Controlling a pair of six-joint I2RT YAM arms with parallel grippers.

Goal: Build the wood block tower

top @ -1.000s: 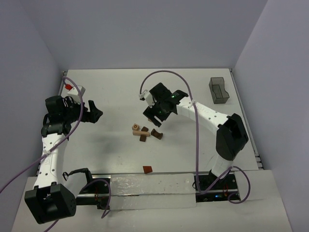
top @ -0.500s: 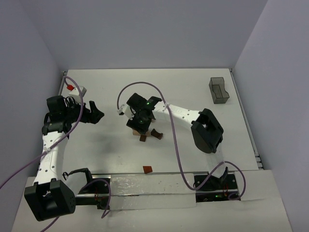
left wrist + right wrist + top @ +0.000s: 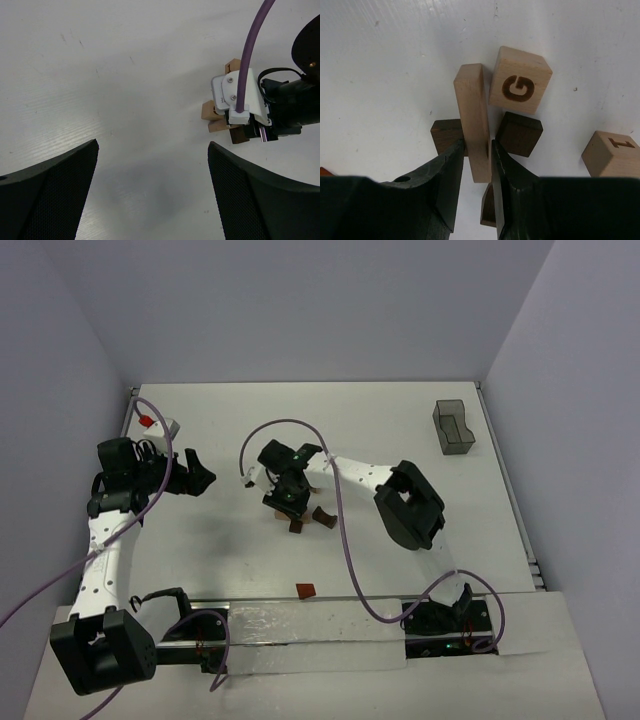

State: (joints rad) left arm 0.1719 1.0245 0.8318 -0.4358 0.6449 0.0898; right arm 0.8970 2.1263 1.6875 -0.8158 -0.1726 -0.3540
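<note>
Right jaws clenched on the tan plank (image 3: 470,105), just beside the G block (image 3: 520,82). Left jaws released, above the bench (image 3: 100,75).

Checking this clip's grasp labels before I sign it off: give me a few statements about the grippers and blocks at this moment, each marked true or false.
1. The right gripper is closed on the light tan plank, one finger on each side. True.
2. The left gripper holds a block. False: it is open with nothing between its fingers, well away from the blocks.
3. The cube touching the plank is the G block, with its letter facing up. True.
4. The reddish-brown block lies inside the grey bin. False: it lies by itself towards the near edge, far from the bin.
</note>
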